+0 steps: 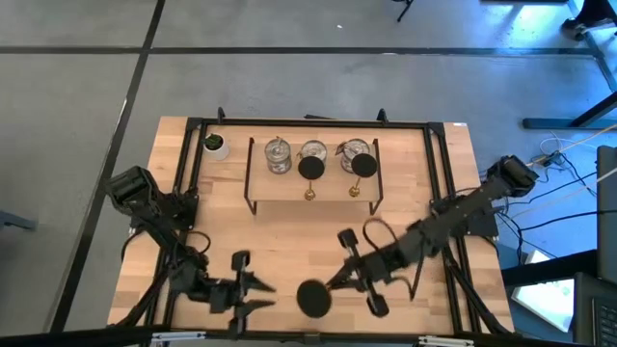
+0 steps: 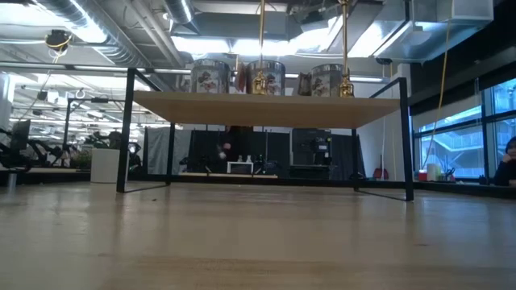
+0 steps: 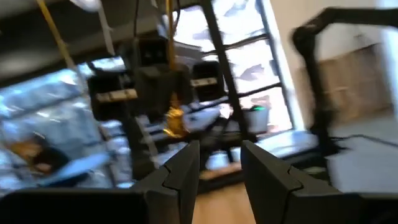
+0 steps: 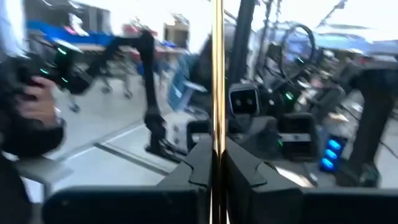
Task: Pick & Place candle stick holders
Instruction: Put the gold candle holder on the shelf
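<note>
seemingly mid-carry: the right gripper (image 1: 339,280) pinches a gold candle stick holder (image 1: 314,299) near the table's (image 1: 289,241) front edge (two others stand on the rack (image 1: 313,198)); next it must be stood there; left gripper (image 1: 258,293) fingers spread, empty.

Bright overhead lighting, window glare, motion-blurred wrist views.

Three cups (image 1: 313,154) in a row on the rack (image 1: 253,183), plant pot (image 1: 214,146) left of it.

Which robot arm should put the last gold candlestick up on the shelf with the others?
Probably the right one. The right tool already grips the gold candlestick, its dark disc near the table's front edge. The left tool is open and empty.
</note>
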`<control>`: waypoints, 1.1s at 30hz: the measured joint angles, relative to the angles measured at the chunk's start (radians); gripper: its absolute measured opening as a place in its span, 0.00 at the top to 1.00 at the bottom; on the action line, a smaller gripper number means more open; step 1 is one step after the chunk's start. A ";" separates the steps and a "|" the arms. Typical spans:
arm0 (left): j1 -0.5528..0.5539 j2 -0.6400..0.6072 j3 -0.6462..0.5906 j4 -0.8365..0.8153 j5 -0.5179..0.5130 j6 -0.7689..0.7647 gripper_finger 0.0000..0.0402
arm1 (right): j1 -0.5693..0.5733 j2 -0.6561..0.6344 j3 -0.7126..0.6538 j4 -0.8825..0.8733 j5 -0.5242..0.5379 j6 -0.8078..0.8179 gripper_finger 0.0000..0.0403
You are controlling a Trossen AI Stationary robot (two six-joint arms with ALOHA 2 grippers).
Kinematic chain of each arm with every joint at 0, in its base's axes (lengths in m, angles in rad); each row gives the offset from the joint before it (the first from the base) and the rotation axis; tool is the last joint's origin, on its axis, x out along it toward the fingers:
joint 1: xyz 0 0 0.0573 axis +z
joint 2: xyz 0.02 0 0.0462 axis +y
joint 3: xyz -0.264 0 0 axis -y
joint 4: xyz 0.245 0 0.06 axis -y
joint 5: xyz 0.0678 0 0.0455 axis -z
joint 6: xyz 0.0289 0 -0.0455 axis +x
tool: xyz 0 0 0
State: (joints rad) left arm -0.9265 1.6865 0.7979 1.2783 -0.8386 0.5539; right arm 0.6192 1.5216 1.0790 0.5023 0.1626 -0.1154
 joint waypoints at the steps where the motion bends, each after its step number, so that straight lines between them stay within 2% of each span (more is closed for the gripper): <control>1: 0.018 -0.001 0.018 0.008 0.000 0.040 0.72 | -0.020 -0.014 -0.008 0.014 -0.050 0.006 0.94; 4: 0.062 -0.003 0.084 0.047 0.003 0.161 0.72 | -0.077 -0.041 -0.009 0.032 -0.191 0.029 0.94; 6: 0.087 -0.004 0.141 0.058 0.004 0.257 0.72 | -0.097 -0.059 -0.009 0.028 -0.248 0.029 0.94; 10: 0.128 -0.007 0.261 0.059 0.018 0.443 0.72 | -0.094 -0.093 -0.009 0.008 -0.268 0.003 0.94; 13: 0.167 -0.009 0.315 0.053 0.099 0.508 0.72 | -0.070 -0.111 -0.009 -0.026 -0.269 -0.036 0.94; 16: 0.216 -0.009 0.322 0.003 0.166 0.451 0.72 | -0.049 -0.118 -0.021 -0.022 -0.271 -0.054 0.94; 20: 0.281 -0.006 0.321 -0.178 0.172 0.263 0.72 | -0.046 -0.118 -0.060 0.026 -0.282 -0.064 0.94; 24: 0.328 -0.024 0.339 -0.288 0.168 0.116 0.72 | -0.102 -0.118 -0.100 0.113 -0.430 0.006 0.94; 27: 0.349 -0.028 0.359 -0.436 0.191 0.035 0.72 | -0.129 -0.122 -0.103 0.132 -0.486 0.046 0.94; 30: 0.375 -0.033 0.392 -0.625 0.318 -0.054 0.72 | -0.135 -0.123 -0.103 0.133 -0.522 0.048 0.94; 33: 0.385 -0.039 0.411 -0.696 0.515 -0.043 0.72 | -0.138 -0.123 -0.104 0.154 -0.656 0.063 0.94</control>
State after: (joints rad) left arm -0.5417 1.6479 1.2087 0.5827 -0.3236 0.5106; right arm 0.4810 1.3991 0.9753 0.6561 -0.4933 -0.0520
